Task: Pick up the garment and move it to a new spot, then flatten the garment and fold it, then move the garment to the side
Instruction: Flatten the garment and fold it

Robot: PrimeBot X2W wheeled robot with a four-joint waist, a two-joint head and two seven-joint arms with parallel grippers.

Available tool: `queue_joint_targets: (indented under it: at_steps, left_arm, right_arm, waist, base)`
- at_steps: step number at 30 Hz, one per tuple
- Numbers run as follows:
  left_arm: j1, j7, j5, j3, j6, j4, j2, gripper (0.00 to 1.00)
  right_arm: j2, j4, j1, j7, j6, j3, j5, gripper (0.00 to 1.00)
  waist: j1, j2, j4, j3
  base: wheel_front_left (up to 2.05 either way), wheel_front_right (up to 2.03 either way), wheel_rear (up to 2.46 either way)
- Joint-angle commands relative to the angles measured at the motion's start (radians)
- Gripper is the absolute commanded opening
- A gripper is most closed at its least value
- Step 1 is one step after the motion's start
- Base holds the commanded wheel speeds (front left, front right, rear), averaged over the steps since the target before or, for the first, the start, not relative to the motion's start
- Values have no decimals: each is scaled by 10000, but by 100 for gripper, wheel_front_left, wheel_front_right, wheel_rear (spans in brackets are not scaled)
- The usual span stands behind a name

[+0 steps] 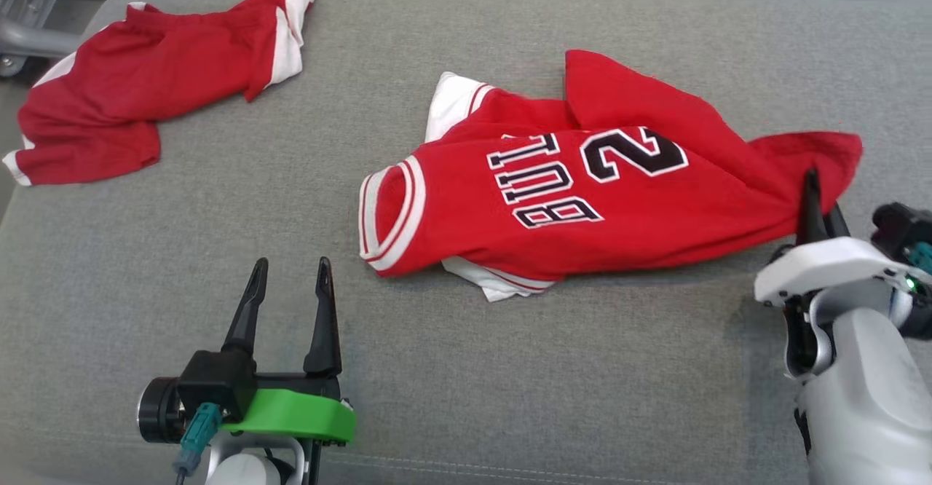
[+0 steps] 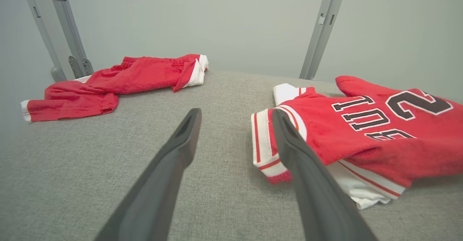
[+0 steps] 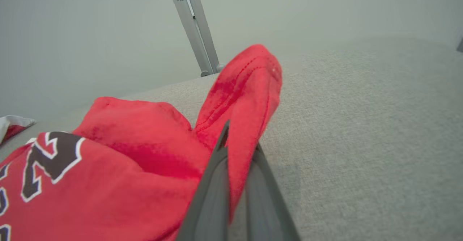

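The garment (image 1: pixel 582 201) is a red jersey with white trim and dark lettering, lying crumpled across the middle of the grey table (image 1: pixel 451 368). My right gripper (image 1: pixel 810 179) is shut on the garment's right hem, and the right wrist view shows a fold of the garment (image 3: pixel 246 100) pinched between the fingers (image 3: pixel 213 194). My left gripper (image 1: pixel 290 270) is open near the table's front left, short of the armhole. From the left wrist, the garment (image 2: pixel 361 136) lies just right of the open fingers (image 2: pixel 300 161).
Red shorts with white trim (image 1: pixel 153 77) lie crumpled at the table's far left corner; the left wrist view has the shorts (image 2: pixel 119 81) at its upper left. Grey metal posts (image 2: pixel 322 27) stand behind the table.
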State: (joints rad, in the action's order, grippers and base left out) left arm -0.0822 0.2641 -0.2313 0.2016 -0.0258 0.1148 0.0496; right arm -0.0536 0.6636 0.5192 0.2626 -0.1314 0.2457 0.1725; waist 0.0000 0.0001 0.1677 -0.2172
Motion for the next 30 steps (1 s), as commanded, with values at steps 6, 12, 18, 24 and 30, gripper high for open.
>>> queue_joint_targets:
  at_steps: [6, 12, 18, 24, 30]
  left_arm:
    - [-38, 5, 185, -92, 125, 97, 18, 100]
    - [-77, 5, 208, -133, 164, 160, 18, 100]
    - [-31, 5, 198, -167, 224, 226, 18, 100]
    - [94, 5, 158, -19, 292, 318, 18, 100]
    - [193, 5, 66, 366, 533, 589, 18, 100]
  right_arm:
    - [5, -497, -1445, 30, 14, 556, 969, 0]
    - [9, -264, -1892, 31, 14, 965, 1480, 78]
    - [16, -412, -2172, 31, 13, 1714, 1285, 100]
    - [14, -1050, -2516, 32, 13, 2395, 970, 100]
    - [16, -2451, -2782, 31, 13, 2382, 792, 100]
  waist:
    - [0, -1, -542, 115]
    - [0, -1, -600, 162]
    - [0, -1, -679, 228]
    - [0, -1, -903, 355]
    - [0, -1, -1211, 516]
  base:
    - [0, 0, 0]
    - [0, 0, 0]
    - [0, 0, 0]
    - [0, 0, 0]
    - [0, 0, 0]
